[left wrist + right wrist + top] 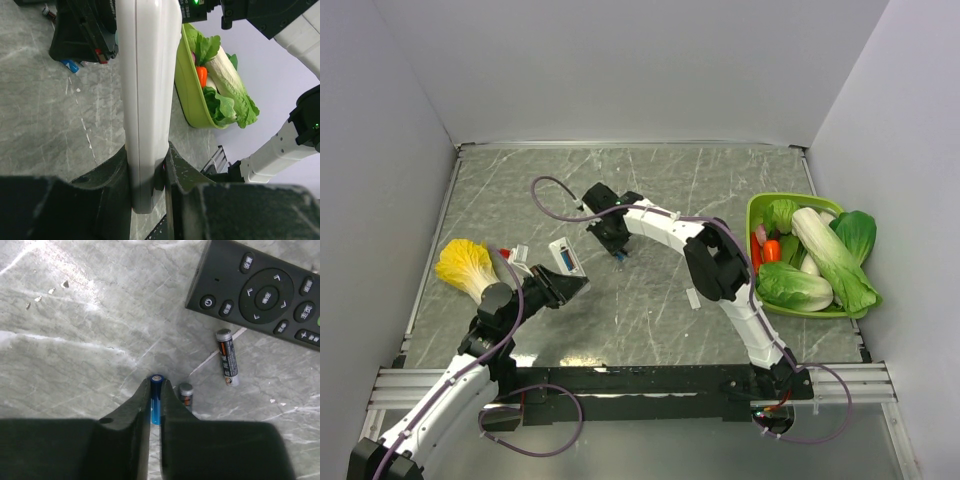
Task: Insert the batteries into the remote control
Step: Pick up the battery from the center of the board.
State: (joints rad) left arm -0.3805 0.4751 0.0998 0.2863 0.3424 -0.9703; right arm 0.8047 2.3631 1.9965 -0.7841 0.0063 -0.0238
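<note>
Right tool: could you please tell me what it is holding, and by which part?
A blue battery, pinched by its sides, silvery end sticking out.

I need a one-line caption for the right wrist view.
Right gripper pinches a small blue cylindrical battery near a black plastic remote and two dark batteries.

the white remote control (561, 250) is held tilted in the left pincer (570, 284), at about 8 o'clock on the grey tabletop (650, 190). the right pincer (619, 250) is pointed down near the centre, a blue battery (620, 257) pinched at its tip. a green basket (775, 197) of vegetables (825, 255) is set at 3 o'clock, a yellow cabbage (462, 264) at 9 o'clock.
</note>
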